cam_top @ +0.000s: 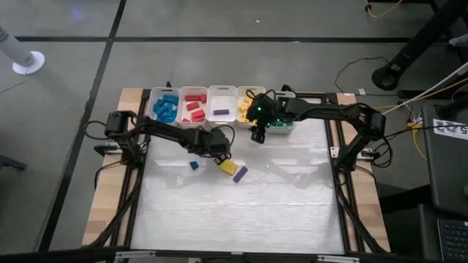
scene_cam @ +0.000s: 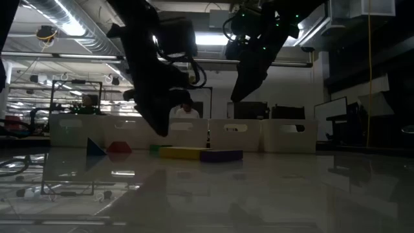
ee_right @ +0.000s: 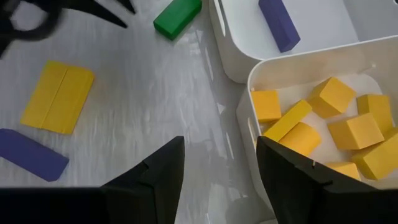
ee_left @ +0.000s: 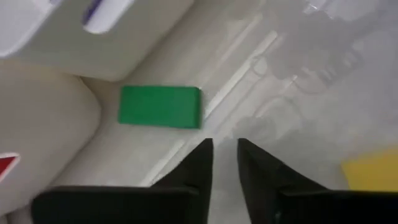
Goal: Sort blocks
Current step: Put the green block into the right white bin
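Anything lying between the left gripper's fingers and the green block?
No. In the left wrist view only bare white tabletop separates the left gripper, fingers nearly closed and empty, from the green block beside the white bin.

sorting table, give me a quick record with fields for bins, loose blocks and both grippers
bins: five white bins in a row at the far edge, holding blue blocks, red blocks, one purple block, yellow blocks, and green
loose blocks: green bar, two yellow blocks, purple bar, blue block, red block
left gripper: nearly shut, empty, beside the green bar
right gripper: open, empty, at the yellow bin's near edge
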{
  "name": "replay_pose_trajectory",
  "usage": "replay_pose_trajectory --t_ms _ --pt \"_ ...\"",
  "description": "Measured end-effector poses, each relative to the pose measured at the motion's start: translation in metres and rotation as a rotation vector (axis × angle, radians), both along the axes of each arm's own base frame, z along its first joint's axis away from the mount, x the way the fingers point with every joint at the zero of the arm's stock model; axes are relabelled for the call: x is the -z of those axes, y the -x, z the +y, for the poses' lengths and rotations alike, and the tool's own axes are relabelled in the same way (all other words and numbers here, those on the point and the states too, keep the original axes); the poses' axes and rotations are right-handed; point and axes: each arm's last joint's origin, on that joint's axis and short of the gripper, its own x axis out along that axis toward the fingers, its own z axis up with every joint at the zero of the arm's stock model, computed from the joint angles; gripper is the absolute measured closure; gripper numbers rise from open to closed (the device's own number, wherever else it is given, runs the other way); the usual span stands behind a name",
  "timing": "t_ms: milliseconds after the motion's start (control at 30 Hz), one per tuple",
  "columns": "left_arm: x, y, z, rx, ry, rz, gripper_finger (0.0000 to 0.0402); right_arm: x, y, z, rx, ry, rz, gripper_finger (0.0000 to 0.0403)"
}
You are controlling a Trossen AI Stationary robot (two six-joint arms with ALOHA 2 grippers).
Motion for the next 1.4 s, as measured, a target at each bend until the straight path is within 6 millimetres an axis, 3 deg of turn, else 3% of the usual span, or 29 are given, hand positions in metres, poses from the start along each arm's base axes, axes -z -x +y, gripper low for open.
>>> replay_pose_trajectory --t_ms 200,367,533,867,1400 --pt "0.0 0.0 0.017 -0.062 0.001 -0.02 0.0265 0.0 0.0 0.0 0.001 0.0 -0.001 0.0203" --pt "-0.002 -0.004 0.029 -0.234 0.034 -0.166 0.0232 0.0 0.0 0.0 0.002 0.0 -0.002 0.0203" --pt "0.004 -0.009 0.034 -0.311 0.048 -0.227 0.0229 0.0 0.0 0.0 0.003 0.0 -0.002 0.0203" --pt "0.016 -0.013 0.035 -0.295 0.046 -0.202 0.024 0.0 0.0 0.0 0.003 0.0 -0.001 0.0203" --pt "0.021 -0.001 0.017 -0.29 0.079 -0.059 0.0241 0.0 0.0 0.0 0.003 -0.001 0.002 0.0203"
